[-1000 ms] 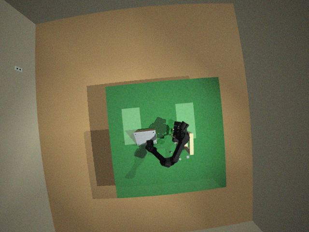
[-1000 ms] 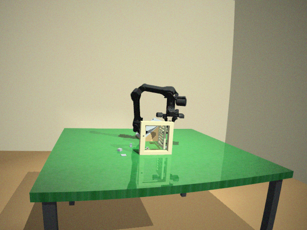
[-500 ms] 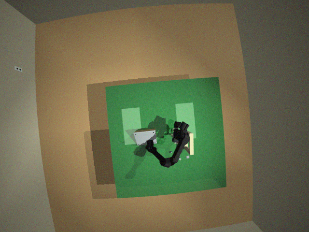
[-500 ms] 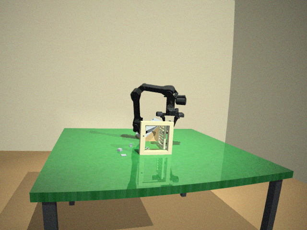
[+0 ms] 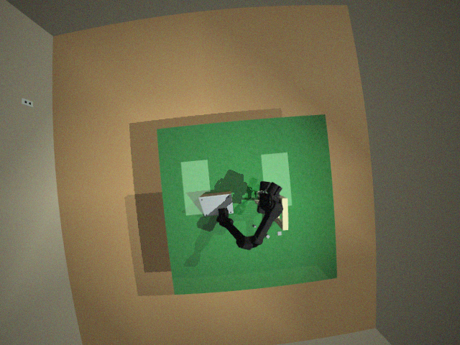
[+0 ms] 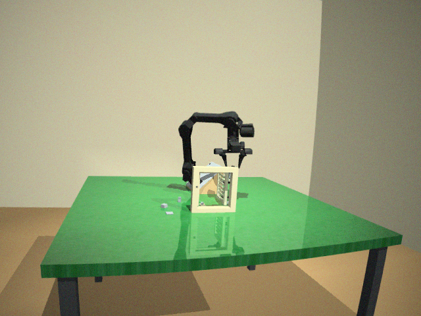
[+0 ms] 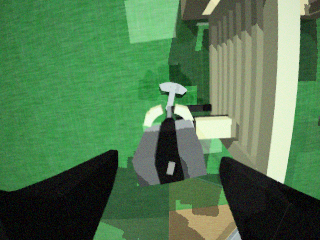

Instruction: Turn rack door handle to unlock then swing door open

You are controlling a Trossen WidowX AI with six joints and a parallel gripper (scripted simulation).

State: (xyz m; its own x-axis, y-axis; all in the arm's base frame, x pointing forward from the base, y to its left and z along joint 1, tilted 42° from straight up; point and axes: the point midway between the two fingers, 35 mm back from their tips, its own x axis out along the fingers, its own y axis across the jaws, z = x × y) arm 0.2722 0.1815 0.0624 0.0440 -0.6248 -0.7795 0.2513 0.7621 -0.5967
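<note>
"How many small pale blocks (image 5: pixel 279 233) (image 6: pixel 164 205) can you count on the table (image 5: pixel 223 148) (image 6: pixel 129 231) (image 7: pixel 65 75)?"
"Three, and just one table."
"And table legs (image 6: pixel 371 282)?"
"Four show, two of them only in part."
"Robot arms (image 5: pixel 232 231) (image 6: pixel 210 117)?"
"One, with two black fingers (image 6: pixel 223 159)."
"Wall sockets (image 5: pixel 27 102)?"
"One, with two dark holes."
"Bright rectangular patches (image 5: pixel 275 167) (image 7: pixel 151 20) seen from above?"
"Two in the top view."

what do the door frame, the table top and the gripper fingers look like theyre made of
The door frame: perhaps painted wood or plastic, smooth, evenly cream-coloured. The table top: maybe lacquered board, since it mirrors the frame; what lies under the green is open. The gripper fingers: likely hard plastic or coated metal, matt black with crisp edges.
</note>
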